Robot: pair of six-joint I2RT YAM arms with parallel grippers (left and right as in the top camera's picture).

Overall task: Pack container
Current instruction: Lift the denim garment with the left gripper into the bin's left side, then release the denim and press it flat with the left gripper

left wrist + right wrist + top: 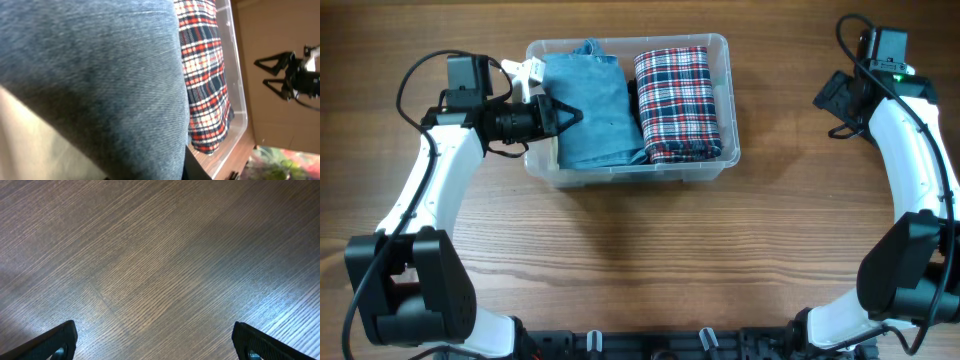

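The container (640, 176) is a clear tub at the table's back middle. Folded blue denim (600, 115) fills its left half and a folded red, white and navy plaid cloth (677, 100) its right half. My left gripper (570, 114) reaches in over the tub's left wall and is shut on the denim's left edge. In the left wrist view the denim (100, 75) fills the frame and hides most of the fingers; the plaid (202, 75) and the tub wall (236, 75) lie beyond. My right gripper (833, 100) is open and empty over bare table to the tub's right (155, 342).
A white part of my left gripper shows at the tub's back left corner. The wood table (640, 260) extends in front of the tub. The right gripper also shows far off in the left wrist view (274, 74).
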